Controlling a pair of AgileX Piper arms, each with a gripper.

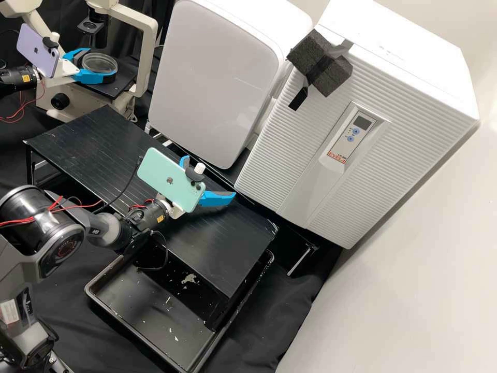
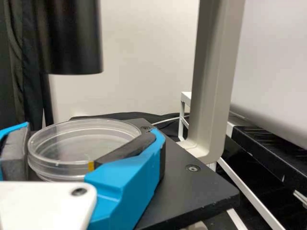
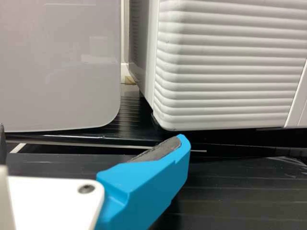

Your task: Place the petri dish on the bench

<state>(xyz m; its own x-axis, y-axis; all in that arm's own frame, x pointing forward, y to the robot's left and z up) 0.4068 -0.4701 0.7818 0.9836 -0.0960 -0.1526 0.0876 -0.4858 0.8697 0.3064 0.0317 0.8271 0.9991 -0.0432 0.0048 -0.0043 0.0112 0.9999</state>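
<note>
The left tool (image 1: 102, 63) is closed around the petri dish (image 2: 79, 139), one blue finger on each side, the dark pads against the clear wall. The dish is upright and about level at the black stage (image 1: 113, 89) of the microscope (image 1: 147, 54), in from the stage's corner that points toward the table (image 1: 93, 137); whether its base touches the stage or sits a little above it, I cannot tell. The dark vertical tube (image 2: 69, 38) of the microscope comes down near the dish, ending above its rim. A lilac phone (image 1: 37, 50) is mounted behind the left tool. The microscope stands past the left end of the table in the high view. The right tool (image 1: 209, 176) is wide open with nothing between its fingers, over the table near the long edge that faces the white cabinets, toward the right end. A mint green phone (image 1: 171, 178) is mounted behind it. Along that edge stand a smooth-fronted white cabinet (image 1: 215, 83) and a ribbed white cabinet (image 1: 284, 150), with dark foam blocks (image 1: 321, 62) on the ribbed one. A black tray (image 1: 150, 305) with pale scraps in it lies lower down, partly under the table's near edge.
</note>
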